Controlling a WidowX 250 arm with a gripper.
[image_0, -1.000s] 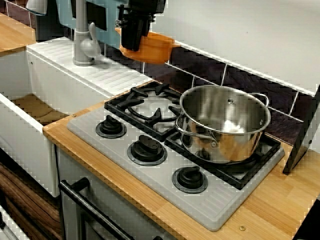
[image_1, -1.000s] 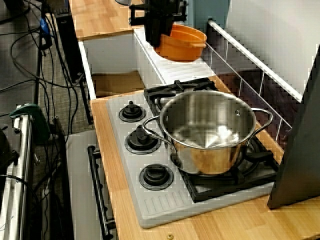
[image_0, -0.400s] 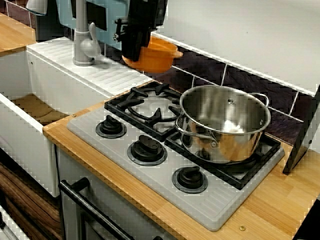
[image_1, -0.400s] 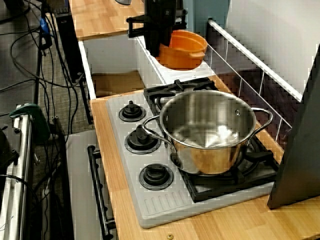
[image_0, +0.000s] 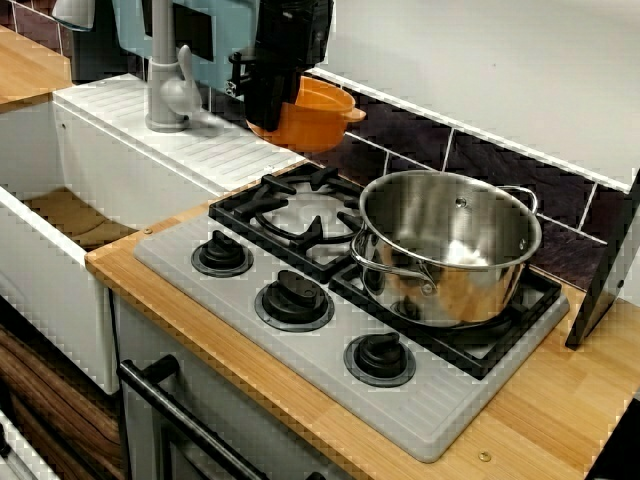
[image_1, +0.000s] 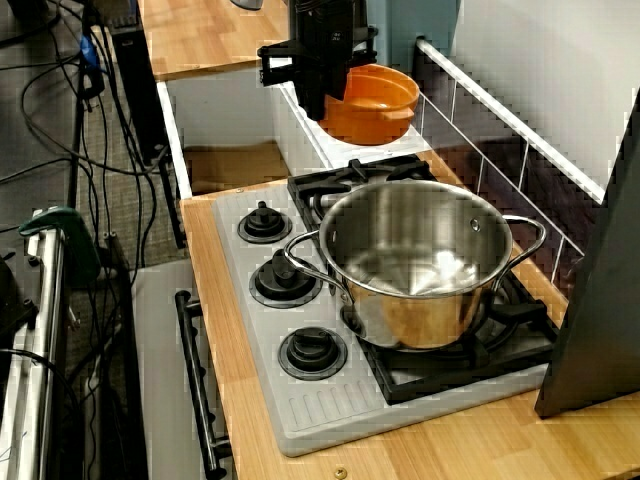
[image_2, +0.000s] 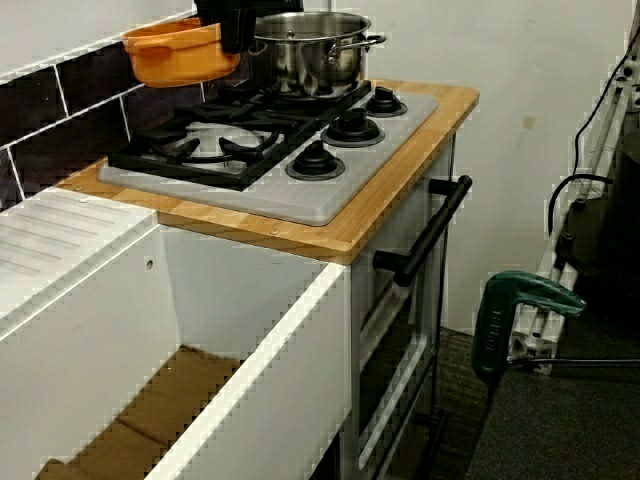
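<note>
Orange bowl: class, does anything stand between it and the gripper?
Nothing visible does. The gripper is shut on the rim of the orange bowl, which hangs in the air; the steel pot stands apart on the stove.

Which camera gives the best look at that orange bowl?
The view over the pot: it looks down into the bowl, showing most of its rim. In the front view the jaws hide part of it; the low side view shows mostly its outer wall.

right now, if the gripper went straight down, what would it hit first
Probably the black burner grate, close to the white ribbed drainboard; depth is unclear. The gripper holds the orange bowl.
</note>
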